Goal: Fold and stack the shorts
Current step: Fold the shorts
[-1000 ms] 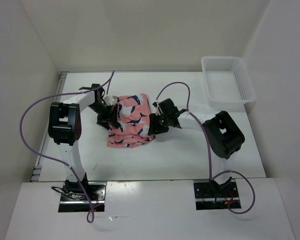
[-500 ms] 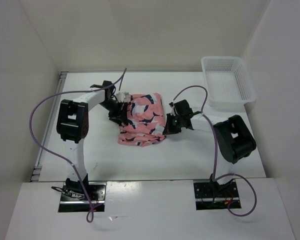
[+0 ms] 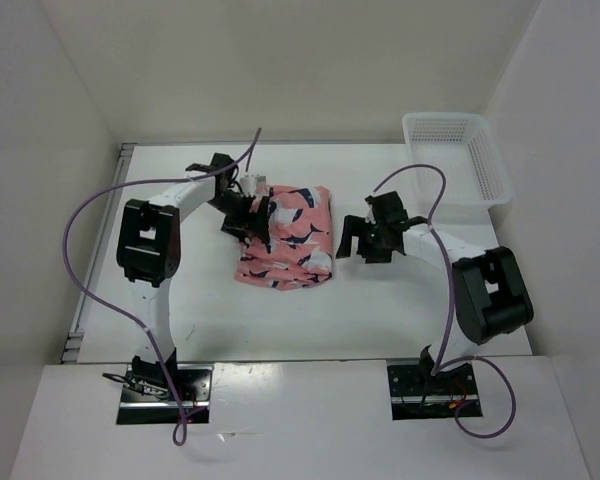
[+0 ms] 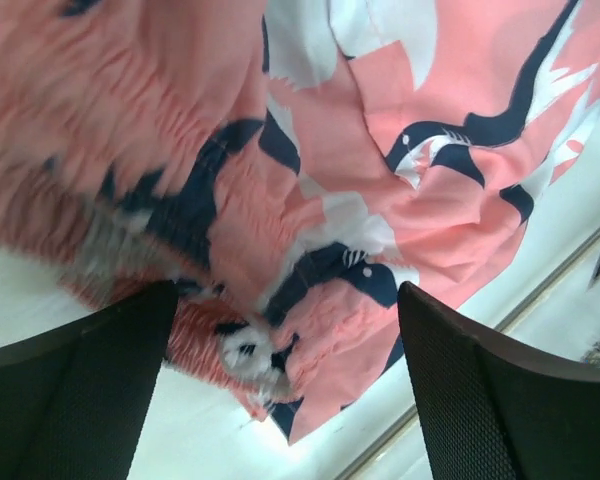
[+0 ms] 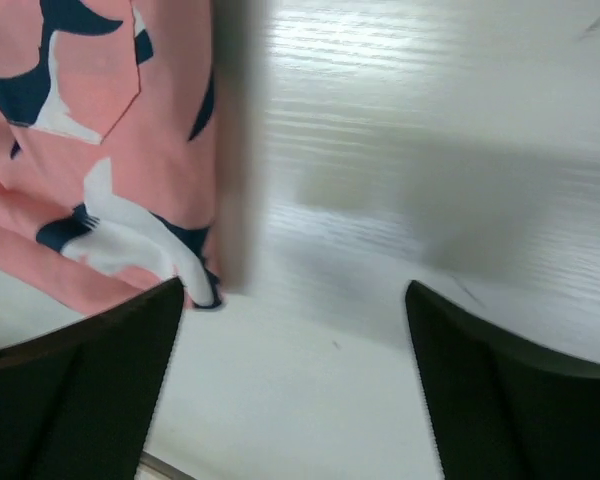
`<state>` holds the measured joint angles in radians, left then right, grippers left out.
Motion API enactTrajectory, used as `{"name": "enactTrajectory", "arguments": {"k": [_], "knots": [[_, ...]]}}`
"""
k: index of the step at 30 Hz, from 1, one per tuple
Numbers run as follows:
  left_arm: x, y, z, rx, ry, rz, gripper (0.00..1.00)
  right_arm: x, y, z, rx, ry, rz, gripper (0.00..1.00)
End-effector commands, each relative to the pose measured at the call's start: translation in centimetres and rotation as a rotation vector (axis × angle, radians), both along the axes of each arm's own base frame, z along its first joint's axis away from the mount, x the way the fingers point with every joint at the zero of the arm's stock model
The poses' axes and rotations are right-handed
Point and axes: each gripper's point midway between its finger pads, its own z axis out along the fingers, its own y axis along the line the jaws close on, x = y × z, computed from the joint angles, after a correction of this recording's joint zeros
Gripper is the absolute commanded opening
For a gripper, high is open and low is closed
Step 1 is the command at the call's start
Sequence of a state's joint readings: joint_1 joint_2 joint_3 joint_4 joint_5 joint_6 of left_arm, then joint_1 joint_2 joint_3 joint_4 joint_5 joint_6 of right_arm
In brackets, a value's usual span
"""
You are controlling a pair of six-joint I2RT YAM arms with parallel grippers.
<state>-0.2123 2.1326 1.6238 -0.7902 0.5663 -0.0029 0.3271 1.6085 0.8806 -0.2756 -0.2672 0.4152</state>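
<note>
Coral-pink whale-print fabric shorts point(image 3: 290, 240) lie folded at frame centre; soft, limp (layers probably slip), best gripped at gathered waistband. Left gripper point(image 3: 257, 215) spread over cloth, grasping nothing; right gripper point(image 3: 353, 238) spread, empty, just beside.

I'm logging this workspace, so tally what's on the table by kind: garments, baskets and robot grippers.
Coral-pink whale-print fabric shorts: 1 folded bundle
White plastic mesh basket: 1
Black two-finger grippers: 2, the left gripper and the right gripper
Total: 4
</note>
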Motion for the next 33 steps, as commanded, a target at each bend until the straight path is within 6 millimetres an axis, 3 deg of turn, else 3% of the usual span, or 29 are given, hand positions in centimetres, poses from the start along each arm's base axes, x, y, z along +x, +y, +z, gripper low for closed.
{"name": "enactTrajectory", "arguments": {"k": [1, 3, 4, 6, 7, 8, 9, 10, 12, 13, 14, 15, 17, 18, 21, 23, 33], "knots": [[3.5, 2.7, 5.9, 0.004, -0.172, 0.073, 1.00, 3.7, -2.2, 8.8, -0.080, -0.237, -0.065, 1.00], [5.3, 3.8, 10.0, 0.014, -0.260, 0.103, 1.00, 4.1, -3.7, 12.8, -0.123, -0.319, -0.098, 1.00], [5.8, 4.4, 11.7, 0.020, -0.292, 0.118, 1.00, 5.3, -4.4, 16.0, -0.116, -0.384, -0.135, 1.00], [6.2, 4.5, 15.3, 0.016, -0.364, 0.124, 1.00, 5.6, -5.9, 18.1, -0.120, -0.388, -0.153, 1.00], [7.1, 4.4, 17.7, 0.005, -0.428, 0.126, 1.00, 6.8, -7.7, 20.7, -0.118, -0.427, -0.200, 1.00], [7.0, 4.4, 19.2, 0.000, -0.454, 0.127, 1.00, 6.8, -8.6, 20.6, -0.132, -0.393, -0.220, 1.00], [7.5, 4.4, 20.5, 0.002, -0.491, 0.132, 1.00, 7.5, -9.3, 22.5, -0.133, -0.428, -0.236, 1.00], [8.0, 5.3, 23.2, 0.009, -0.561, 0.156, 1.00, 7.6, -10.0, 23.4, -0.134, -0.439, -0.254, 1.00], [9.6, 8.7, 25.8, 0.105, -0.666, 0.253, 1.00, 8.1, -11.8, 24.6, -0.150, -0.450, -0.305, 1.00], [10.3, 10.6, 27.3, 0.165, -0.722, 0.310, 1.00, 8.1, -12.4, 26.2, -0.145, -0.487, -0.323, 1.00], [11.6, 14.5, 29.5, 0.325, -0.812, 0.443, 1.00, 8.3, -13.9, 26.8, -0.163, -0.510, -0.368, 1.00], [12.0, 17.2, 30.6, 0.419, -0.846, 0.529, 1.00, 8.0, -14.6, 28.0, -0.162, -0.539, -0.389, 1.00], [11.4, 22.7, 33.2, 0.638, -0.903, 0.725, 1.00, 7.9, -17.3, 28.5, -0.203, -0.552, -0.460, 1.00], [10.9, 24.6, 35.0, 0.672, -0.937, 0.790, 1.00, 7.9, -17.7, 28.5, -0.219, -0.553, -0.477, 1.00], [9.5, 27.2, 36.9, 0.724, -0.960, 0.873, 1.00, 7.3, -19.4, 28.5, -0.301, -0.551, -0.523, 1.00], [8.9, 27.7, 38.3, 0.727, -0.987, 0.902, 1.00, 7.2, -19.8, 28.5, -0.326, -0.553, -0.534, 1.00], [8.7, 27.6, 38.3, 0.719, -0.988, 0.897, 1.00, 7.2, -19.5, 28.5, -0.317, -0.562, -0.513, 1.00]]}}
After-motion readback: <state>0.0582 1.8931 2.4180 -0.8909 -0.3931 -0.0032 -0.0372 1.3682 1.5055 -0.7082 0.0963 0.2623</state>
